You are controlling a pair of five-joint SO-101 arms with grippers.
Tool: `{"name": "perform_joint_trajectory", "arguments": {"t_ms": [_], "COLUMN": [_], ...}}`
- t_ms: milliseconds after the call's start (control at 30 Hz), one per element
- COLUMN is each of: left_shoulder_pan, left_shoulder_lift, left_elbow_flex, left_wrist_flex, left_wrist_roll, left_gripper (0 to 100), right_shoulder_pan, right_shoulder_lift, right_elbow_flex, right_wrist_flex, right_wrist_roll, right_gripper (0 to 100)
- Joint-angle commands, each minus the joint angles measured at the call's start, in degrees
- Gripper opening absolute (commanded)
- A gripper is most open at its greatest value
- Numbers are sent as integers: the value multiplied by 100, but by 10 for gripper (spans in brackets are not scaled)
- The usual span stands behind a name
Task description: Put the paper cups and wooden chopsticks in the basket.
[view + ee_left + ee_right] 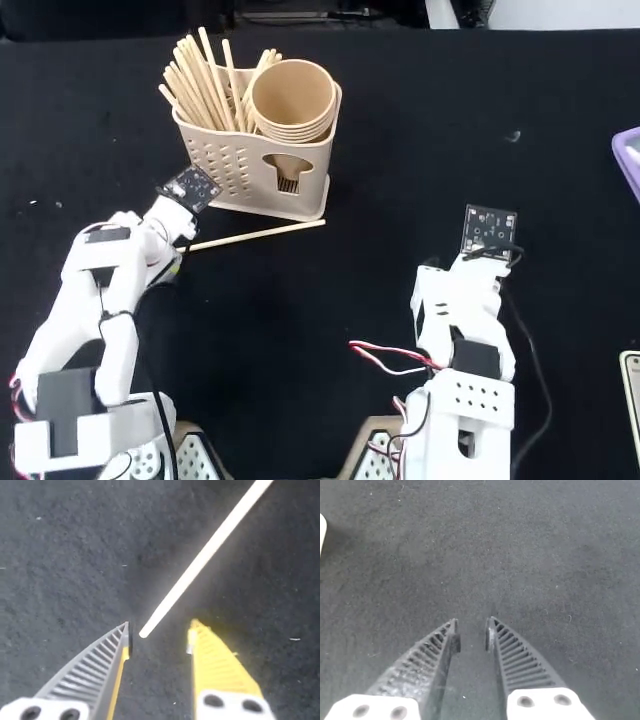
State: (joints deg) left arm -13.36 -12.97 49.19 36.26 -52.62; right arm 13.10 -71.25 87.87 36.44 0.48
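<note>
- One basket (250, 178) stands at the far side of the black table (450, 110), upright.
- Inside it, on one side: a nested stack of paper cups (292, 100). Several rims show; the exact count cannot be told.
- Inside it, on the other side: a leaning bundle of wooden chopsticks (205, 80), too many to count.
- One loose chopstick (255, 234) lies flat on the table just in front of the basket.
- Left gripper (157, 635): fingers spread, with the loose chopstick's end between the tips, not pinched.
- Right gripper (472, 632): fingers slightly parted over bare table, holding nothing.
</note>
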Motion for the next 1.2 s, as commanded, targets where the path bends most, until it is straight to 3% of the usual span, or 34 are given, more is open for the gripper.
{"name": "perform_joint_trajectory", "arguments": {"t_ms": [0, 400, 500, 733, 933, 1167], "left_shoulder_pan": [84, 48, 48, 75, 22, 40], "left_shoulder_lift": [492, 1196, 1187, 1178, 1169, 985], "left_elbow_flex": [-532, -1024, -1033, -1077, -1042, -1024], "left_wrist_flex": [-62, -44, 343, 1547, 1653, 2251], "left_wrist_roll": [35, -53, -360, -1178, -1240, -1477], "left_gripper": [213, 209, 205, 95, 27, 30], "right_shoulder_pan": [-44, -44, -44, -44, -44, -44], "right_shoulder_lift": [-127, -127, -127, -127, -127, -127], "right_elbow_flex": [-31, -31, -31, -31, -31, -31], "right_wrist_flex": [-149, -149, -149, -149, -149, -149], "right_wrist_roll": [70, 70, 70, 70, 70, 70], "right_gripper": [99, 99, 99, 99, 99, 99]}}
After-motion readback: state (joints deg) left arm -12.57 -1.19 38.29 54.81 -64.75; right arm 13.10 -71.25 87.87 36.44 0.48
